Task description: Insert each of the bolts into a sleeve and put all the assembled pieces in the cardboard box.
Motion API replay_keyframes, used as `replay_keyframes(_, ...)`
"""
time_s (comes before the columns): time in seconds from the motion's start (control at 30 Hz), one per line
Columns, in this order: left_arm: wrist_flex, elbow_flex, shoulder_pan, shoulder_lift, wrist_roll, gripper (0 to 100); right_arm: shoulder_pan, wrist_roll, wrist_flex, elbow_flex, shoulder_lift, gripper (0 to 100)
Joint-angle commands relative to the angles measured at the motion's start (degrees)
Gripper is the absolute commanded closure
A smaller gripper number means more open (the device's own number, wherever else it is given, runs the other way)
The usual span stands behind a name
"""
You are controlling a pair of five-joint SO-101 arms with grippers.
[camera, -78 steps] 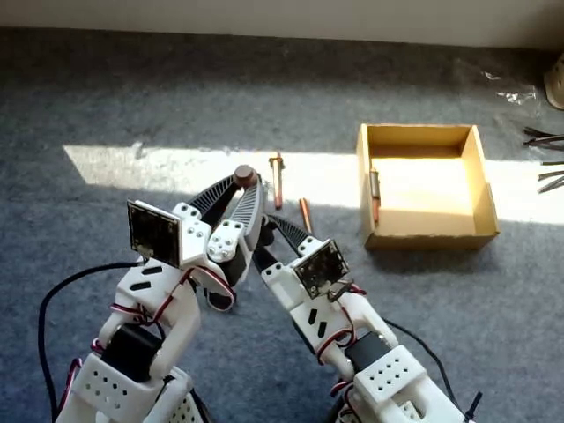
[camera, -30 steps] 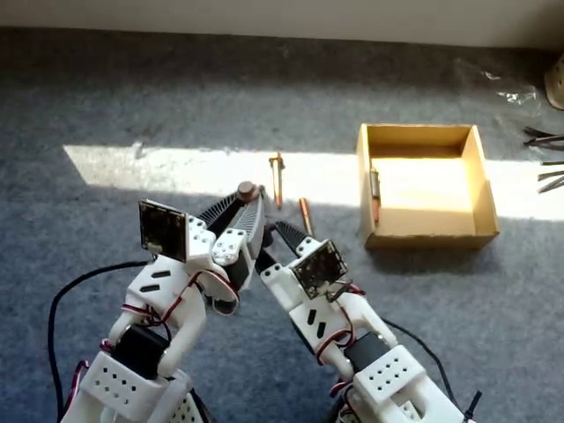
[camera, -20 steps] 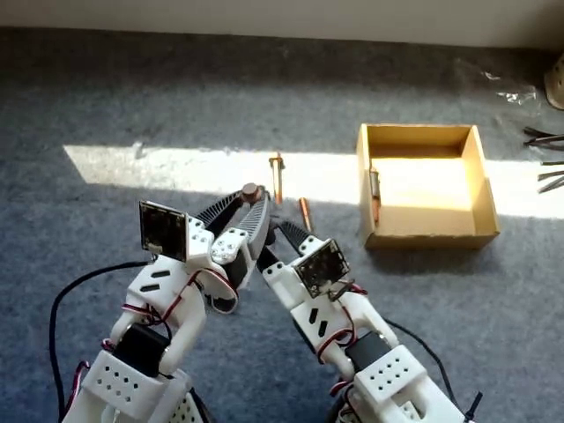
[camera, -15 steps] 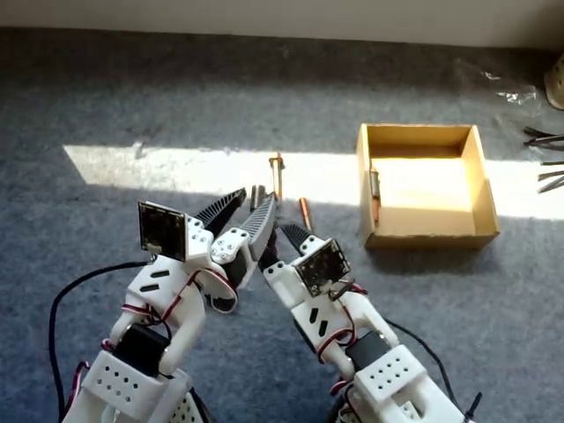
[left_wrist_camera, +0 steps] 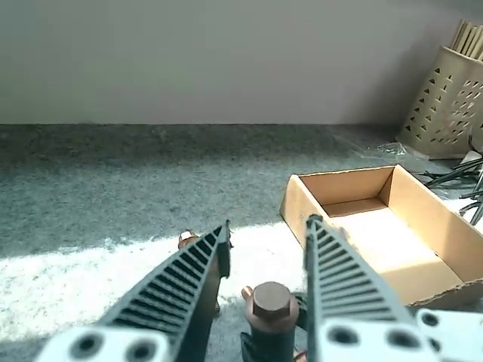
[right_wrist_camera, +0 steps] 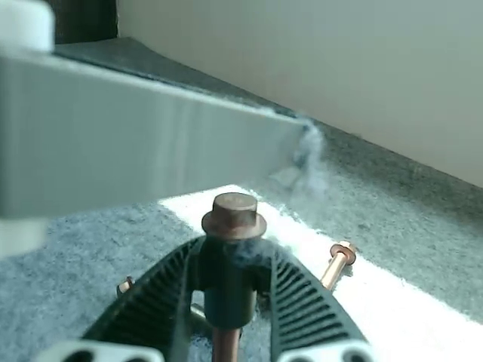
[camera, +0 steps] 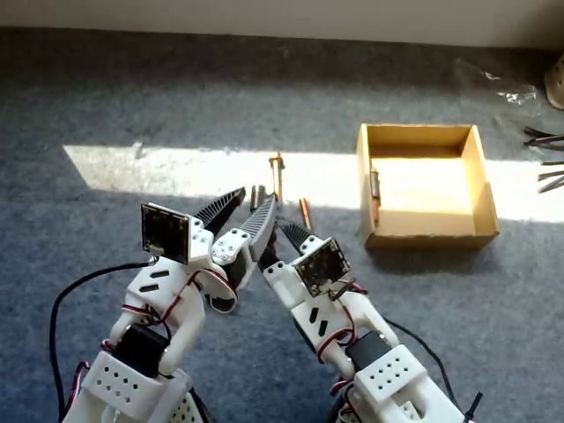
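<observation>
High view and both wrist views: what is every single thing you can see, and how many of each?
cardboard box: one, tan, on the carpet to the right of the arms.
piece in the box: one, coppery, lying along the box's left wall.
bolt: one, copper-brown, upright in the right hand.
loose pieces: two, coppery, on the carpet between the arms and the box; the second lies nearer the arms.
carpet: one, grey-blue, with a sunlit strip across it.
dark tools: several, black, at the right edge.
plastic wrap: one, clear, beyond the box.
holder: one, beige with holes, beyond the box.
left hand: one, black fingers, open either side of the bolt's head.
right hand: one, black fingers, shut on the bolt.
</observation>
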Motion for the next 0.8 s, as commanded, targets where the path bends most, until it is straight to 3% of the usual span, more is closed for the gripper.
replay_keyframes(0.0, -1.23, -1.19, -1.45, -0.84, -1.23, 85, 0.75, 0.35, -1.71, -0.22, -1.19, 99.4)
replay_keyframes(0.17, -1.23, -3.21, -7.34, -0.84, -1.05, 100, 0.92, 0.35, -1.54, -0.22, -1.19, 99.4)
replay_keyframes(0.23, -1.14, -2.95, -8.48, -0.84, -1.32, 98, 1.89, 0.35, 0.75, -0.31, -1.1, 99.4)
replay_keyframes(0.33, -0.97, -2.86, -9.27, -0.84, -1.67, 99, 4.88, 0.18, 11.03, -0.92, -1.1, 99.4)
replay_keyframes(0.53, 6.77, -2.86, -7.69, -0.84, -15.47, 99, 12.0, 0.0, 31.16, -13.41, -1.1, 99.4)
replay_keyframes(0.77, 12.48, -0.66, -7.69, -0.84, -16.53, 99, 22.29, 0.0, 48.57, -31.34, -0.66, 99.4)
